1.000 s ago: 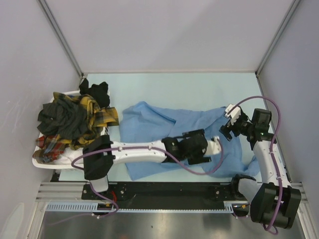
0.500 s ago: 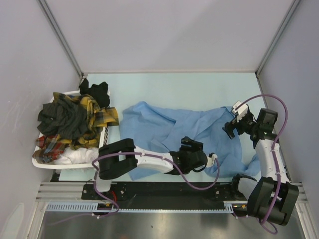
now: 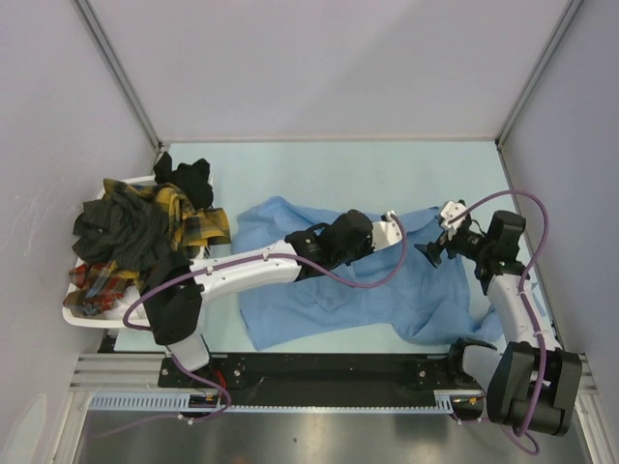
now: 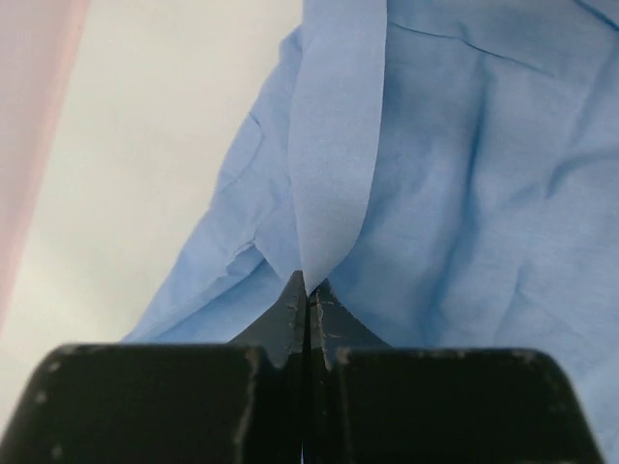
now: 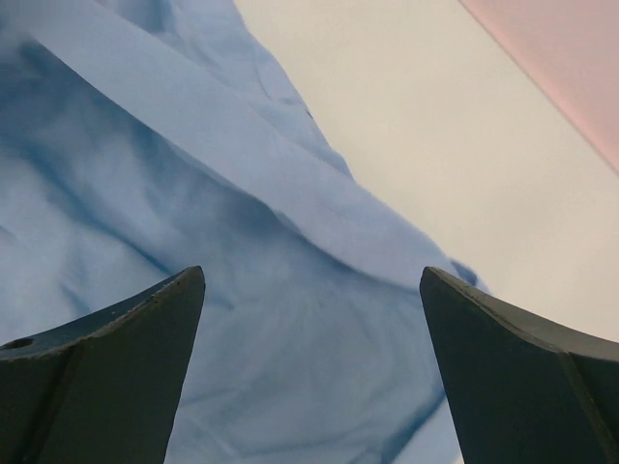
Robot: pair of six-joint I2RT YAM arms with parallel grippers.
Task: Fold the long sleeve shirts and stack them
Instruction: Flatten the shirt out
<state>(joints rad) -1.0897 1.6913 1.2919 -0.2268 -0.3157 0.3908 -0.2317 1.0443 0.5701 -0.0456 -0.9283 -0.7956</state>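
Light blue shirt (image 3: pixel 319 300): rumpled at the near side of the table (image 3: pixel 387 174); left gripper (image 4: pixel 307 285) pinched shut on a fold at its far middle, right gripper (image 5: pixel 309 290) spread wide, empty, over its right edge. Remaining shirts (image 3: pixel 135 232) heaped in basket (image 3: pixel 92 317) left of it. Judged risk: shallow pinch slipping when lifted; no legible writing.

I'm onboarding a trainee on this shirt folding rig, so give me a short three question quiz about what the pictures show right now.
1. True or false: the left gripper is shut on a fold of the light blue shirt.
2. The right gripper is: A) open over that shirt; B) shut on a sleeve; C) shut and empty.
3. Fill in: the plaid shirts lie heaped in the white ____.
Key: 1 true; 2 A; 3 basket.
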